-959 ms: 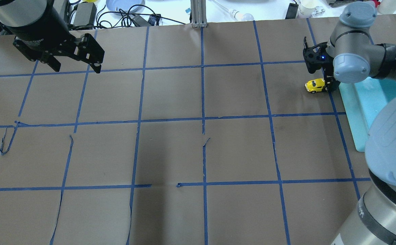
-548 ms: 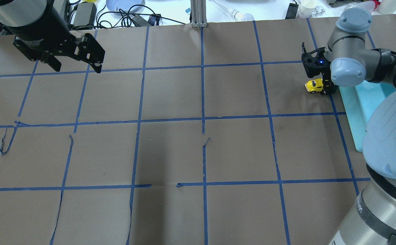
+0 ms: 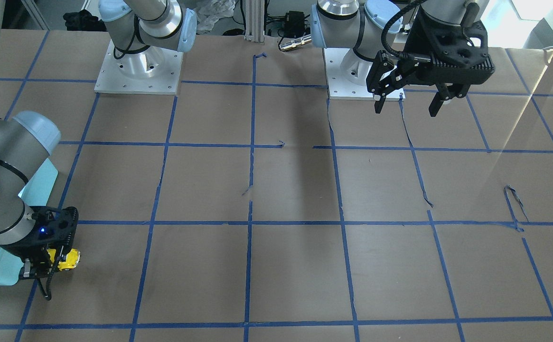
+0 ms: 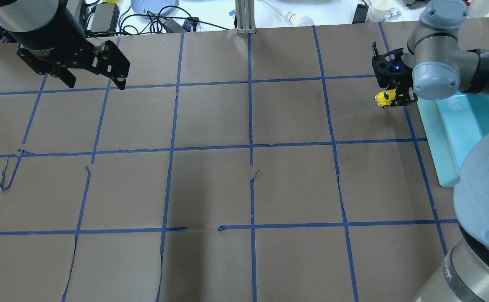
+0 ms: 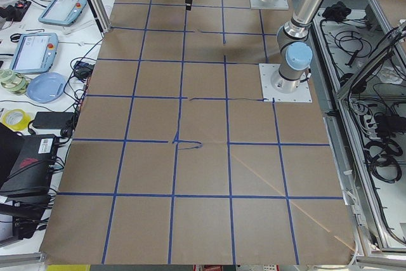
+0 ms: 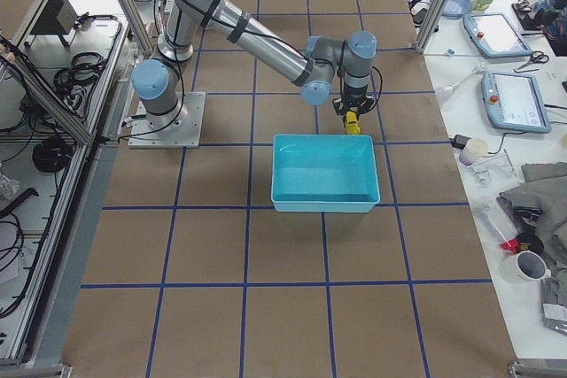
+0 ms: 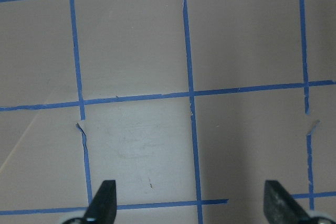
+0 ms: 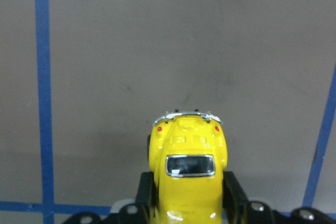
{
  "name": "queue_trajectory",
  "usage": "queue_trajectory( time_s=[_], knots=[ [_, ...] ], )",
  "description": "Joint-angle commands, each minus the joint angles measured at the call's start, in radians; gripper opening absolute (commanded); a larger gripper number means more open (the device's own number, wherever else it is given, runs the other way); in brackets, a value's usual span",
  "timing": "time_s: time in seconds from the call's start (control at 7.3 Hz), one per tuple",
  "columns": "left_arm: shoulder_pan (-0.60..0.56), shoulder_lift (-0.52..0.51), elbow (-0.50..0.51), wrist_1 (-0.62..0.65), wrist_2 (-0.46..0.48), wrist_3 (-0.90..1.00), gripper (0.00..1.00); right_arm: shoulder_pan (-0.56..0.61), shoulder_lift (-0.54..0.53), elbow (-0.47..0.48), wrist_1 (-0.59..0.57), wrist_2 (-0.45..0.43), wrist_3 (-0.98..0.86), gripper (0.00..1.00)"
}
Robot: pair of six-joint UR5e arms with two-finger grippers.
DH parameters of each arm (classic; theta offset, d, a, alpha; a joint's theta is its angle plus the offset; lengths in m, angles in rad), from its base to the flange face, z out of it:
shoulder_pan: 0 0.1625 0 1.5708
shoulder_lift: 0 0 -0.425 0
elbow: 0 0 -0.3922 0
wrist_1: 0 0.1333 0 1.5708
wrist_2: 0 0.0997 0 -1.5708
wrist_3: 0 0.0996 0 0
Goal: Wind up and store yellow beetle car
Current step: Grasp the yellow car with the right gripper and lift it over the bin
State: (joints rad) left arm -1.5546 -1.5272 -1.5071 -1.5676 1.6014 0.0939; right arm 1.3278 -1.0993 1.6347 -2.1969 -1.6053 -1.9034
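The yellow beetle car [image 4: 384, 98] is clamped between the fingers of my right gripper [image 4: 392, 99], just left of the teal bin [image 4: 449, 138]. In the right wrist view the car [image 8: 189, 169] sits between the two black fingers with brown paper beyond it. It also shows in the front-facing view [image 3: 69, 259] and in the exterior right view [image 6: 352, 120], beside the bin's far wall [image 6: 323, 139]. My left gripper [image 4: 95, 82] is open and empty, hanging over the far left of the table; it also shows in the front-facing view [image 3: 405, 109] and the left wrist view [image 7: 191, 205].
The table is covered in brown paper with a blue tape grid [image 4: 250, 147]; the tape is torn in places [image 4: 5, 178]. Cables, a blue plate [image 4: 154, 6] and cups lie on the bench beyond the far edge.
My right gripper has shifted slightly toward the far edge with the car, and the car has turned in the overhead view. The left arm has not moved.
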Motion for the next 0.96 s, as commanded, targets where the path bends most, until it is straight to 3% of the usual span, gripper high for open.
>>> queue_trajectory(
  time_s=[0.0, 0.14, 0.55, 0.82],
  knots=[
    [-0.002, 0.002, -0.001, 0.000, 0.002, 0.001, 1.00, -0.002, -0.095, -0.045, 0.142, 0.022, -0.006, 0.00],
    [-0.002, -0.007, -0.001, 0.001, 0.005, 0.000, 1.00, -0.033, -0.126, -0.055, 0.176, 0.016, -0.005, 0.00],
    [-0.007, -0.004, -0.001, 0.000, 0.005, 0.001, 1.00, -0.275, -0.157, -0.044, 0.253, 0.005, -0.084, 0.00],
    [-0.008, 0.002, -0.004, 0.000, 0.002, 0.001, 1.00, -0.364, -0.145, 0.025, 0.203, -0.004, -0.181, 0.00]
  ],
)
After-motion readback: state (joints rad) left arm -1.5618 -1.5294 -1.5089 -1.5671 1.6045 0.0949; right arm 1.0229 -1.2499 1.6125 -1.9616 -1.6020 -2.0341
